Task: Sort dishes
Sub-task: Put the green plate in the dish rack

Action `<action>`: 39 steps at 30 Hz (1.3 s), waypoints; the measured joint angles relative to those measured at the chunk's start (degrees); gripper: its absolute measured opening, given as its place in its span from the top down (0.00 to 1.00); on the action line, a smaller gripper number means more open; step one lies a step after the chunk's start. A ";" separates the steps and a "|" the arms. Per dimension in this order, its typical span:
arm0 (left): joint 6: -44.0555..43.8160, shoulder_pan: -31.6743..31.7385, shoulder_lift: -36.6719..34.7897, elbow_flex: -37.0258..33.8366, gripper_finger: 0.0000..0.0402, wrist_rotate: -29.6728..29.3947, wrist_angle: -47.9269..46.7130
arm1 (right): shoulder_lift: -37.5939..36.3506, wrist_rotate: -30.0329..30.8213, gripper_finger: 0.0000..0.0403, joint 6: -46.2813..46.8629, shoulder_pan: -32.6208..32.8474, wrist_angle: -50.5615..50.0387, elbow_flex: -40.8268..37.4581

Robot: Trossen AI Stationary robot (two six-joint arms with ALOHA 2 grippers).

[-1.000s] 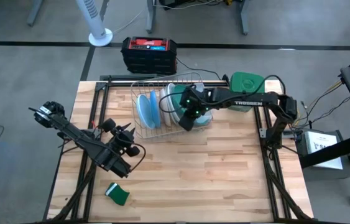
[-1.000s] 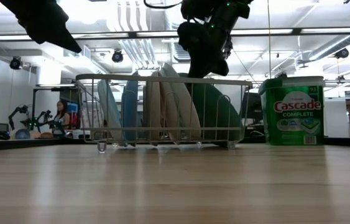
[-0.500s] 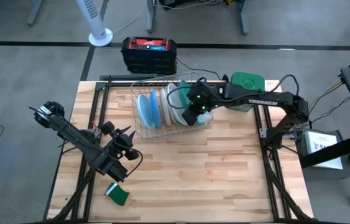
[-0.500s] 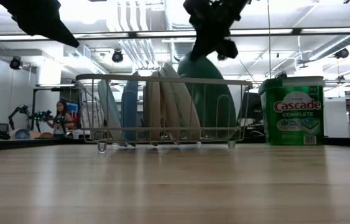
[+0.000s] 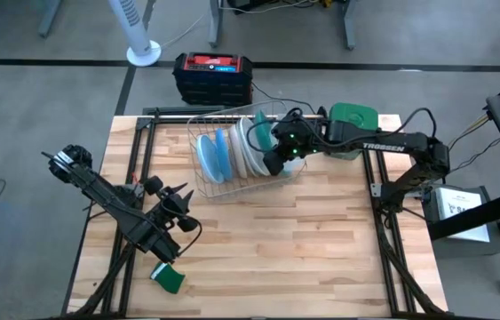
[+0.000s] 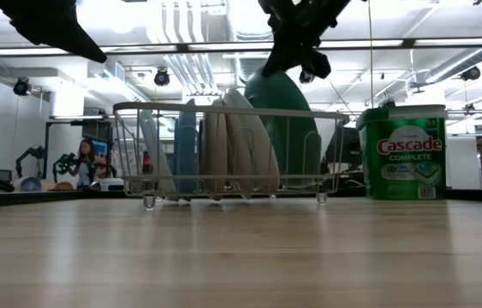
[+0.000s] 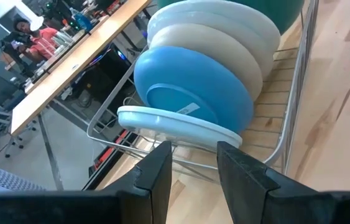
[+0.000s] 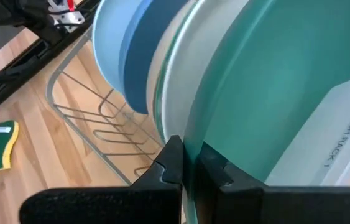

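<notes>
Plate point(image 6: 285, 115) teal-backed, upright in rack point(image 6: 223, 109)

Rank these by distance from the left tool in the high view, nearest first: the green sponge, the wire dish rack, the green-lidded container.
Measured from the left tool, which hangs over the table's front left:
1. Wire dish rack, behind it and to the right, mid-table at the back.
2. Green sponge, in front of it near the table's front edge.
3. Green-lidded container, far back right corner.
</notes>
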 joint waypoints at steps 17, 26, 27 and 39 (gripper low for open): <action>0.31 0.02 -0.02 -0.77 0.71 -0.09 1.07 | -1.46 1.71 1.00 10.71 1.38 38.10 -21.18; 0.33 0.02 -0.04 -1.01 0.71 0.00 1.36 | -11.60 8.04 1.00 9.54 1.63 35.25 -28.18; 0.33 0.02 -0.04 -1.01 0.71 0.02 1.40 | -12.46 8.84 1.00 9.08 1.73 34.72 -28.81; 0.56 0.04 -0.04 -1.01 0.71 -1.72 2.23 | -14.19 9.59 0.99 3.74 1.88 35.07 -33.56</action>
